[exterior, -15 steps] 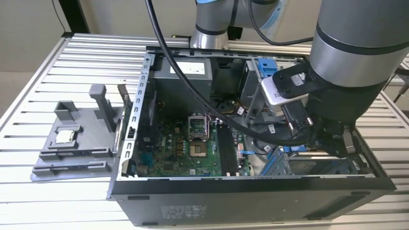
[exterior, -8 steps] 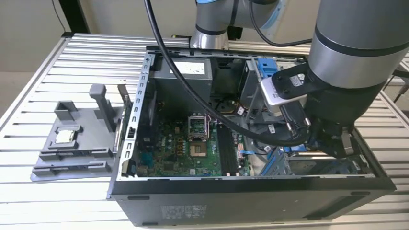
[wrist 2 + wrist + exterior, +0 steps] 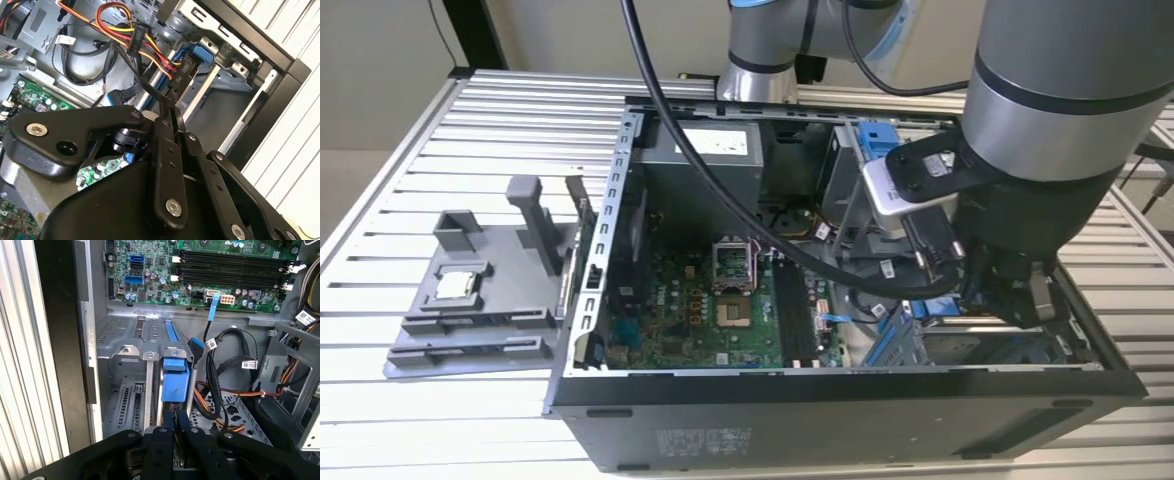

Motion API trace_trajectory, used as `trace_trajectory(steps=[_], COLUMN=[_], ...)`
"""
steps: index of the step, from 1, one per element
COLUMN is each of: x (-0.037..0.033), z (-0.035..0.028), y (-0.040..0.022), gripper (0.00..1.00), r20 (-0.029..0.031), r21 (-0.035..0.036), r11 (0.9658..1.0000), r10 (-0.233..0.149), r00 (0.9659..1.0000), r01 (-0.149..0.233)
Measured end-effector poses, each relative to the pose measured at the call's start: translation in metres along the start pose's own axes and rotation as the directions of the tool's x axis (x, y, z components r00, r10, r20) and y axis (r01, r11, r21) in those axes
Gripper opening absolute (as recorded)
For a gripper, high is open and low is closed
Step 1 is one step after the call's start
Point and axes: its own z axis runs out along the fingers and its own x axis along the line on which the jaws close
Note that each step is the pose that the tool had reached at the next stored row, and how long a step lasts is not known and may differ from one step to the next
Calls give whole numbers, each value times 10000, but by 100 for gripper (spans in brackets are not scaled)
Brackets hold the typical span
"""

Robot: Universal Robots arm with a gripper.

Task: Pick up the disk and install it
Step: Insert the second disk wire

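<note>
The tool (image 3: 175, 416) is low inside the open computer case (image 3: 854, 400), its fingers together just beside the blue-railed disk (image 3: 175, 380) standing in the metal bay (image 3: 130, 365).

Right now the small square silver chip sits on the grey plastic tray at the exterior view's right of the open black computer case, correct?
No: the small square silver chip sits on the grey plastic tray at the exterior view's left of the open black computer case, as that view shows.
</note>
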Motion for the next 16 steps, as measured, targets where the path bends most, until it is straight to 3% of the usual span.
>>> trace_trajectory(steps=[9,16], x=[-23,-23], z=[11,32], y=[3,0], gripper=[0,0], r20=[-42,-43], r21=[6,4], r11=[9999,9999], r10=[124,126], r00=[9999,9999], r01=[-123,-126])
